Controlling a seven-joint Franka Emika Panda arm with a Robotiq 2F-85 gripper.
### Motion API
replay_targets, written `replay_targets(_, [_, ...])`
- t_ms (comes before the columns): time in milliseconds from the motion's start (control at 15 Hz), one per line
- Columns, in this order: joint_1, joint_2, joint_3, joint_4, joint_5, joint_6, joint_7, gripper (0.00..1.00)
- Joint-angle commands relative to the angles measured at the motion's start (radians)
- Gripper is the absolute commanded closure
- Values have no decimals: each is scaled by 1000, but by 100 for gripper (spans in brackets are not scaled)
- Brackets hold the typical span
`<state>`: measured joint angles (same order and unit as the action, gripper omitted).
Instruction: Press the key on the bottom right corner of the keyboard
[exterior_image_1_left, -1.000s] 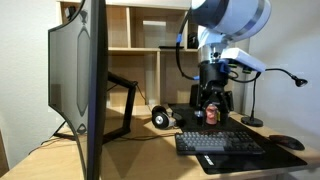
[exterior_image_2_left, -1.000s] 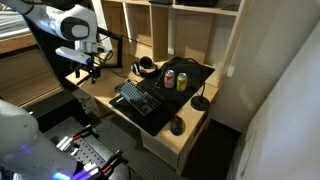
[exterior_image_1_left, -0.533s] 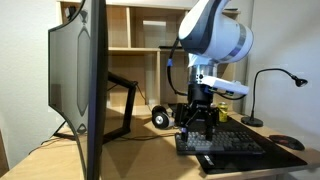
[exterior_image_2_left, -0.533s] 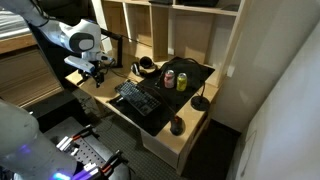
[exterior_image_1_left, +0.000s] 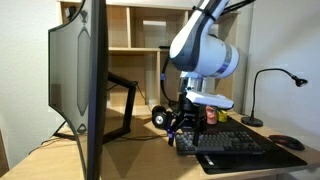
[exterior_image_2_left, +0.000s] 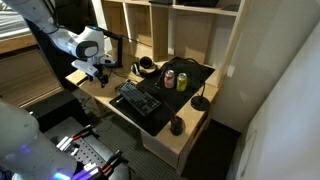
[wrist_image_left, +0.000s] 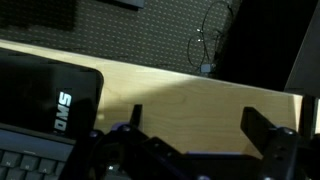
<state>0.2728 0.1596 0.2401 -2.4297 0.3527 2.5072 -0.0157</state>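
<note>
Where a black desk mat (exterior_image_1_left: 240, 162) covers the wooden desk (wrist_image_left: 190, 90), the keyboard (exterior_image_1_left: 232, 142) lies flat: wide, low, black, with rows of small dark keys. Gripper (exterior_image_1_left: 185, 127): low at the keyboard's end nearest the monitor (exterior_image_1_left: 80, 85). Wrist view: fingers (wrist_image_left: 262, 125) spread wide apart, nothing between them, bare wood beneath, keyboard corner at lower left. Contact with the keyboard: none.

I hold the arm (exterior_image_1_left: 205, 55) bent forward and down, with the wrist low. The gripper (exterior_image_1_left: 186, 124) points downward; it also shows in an exterior view (exterior_image_2_left: 100, 72). In the wrist view, the fingers (wrist_image_left: 262, 124) stand wide apart.
</note>
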Motion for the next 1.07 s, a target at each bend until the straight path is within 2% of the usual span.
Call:
replay_targets(0, [-17,29,19,15,-6,41,24,0])
replay_targets(267, [-18,51,21,27,-10,53,31,0])
replay_targets(333, [-6,79,-1,42,-75,40,73,0])
replay_targets(733, [-31,213,28,125,6,215,90,0])
replay_targets(867, [-21,263,9,159,-18,281,128,0])
replay_targets(933, [-21,279,6,171,-21,299,145,0])
replay_targets(1000, [-25,227,17,130,-33,261,135,0])
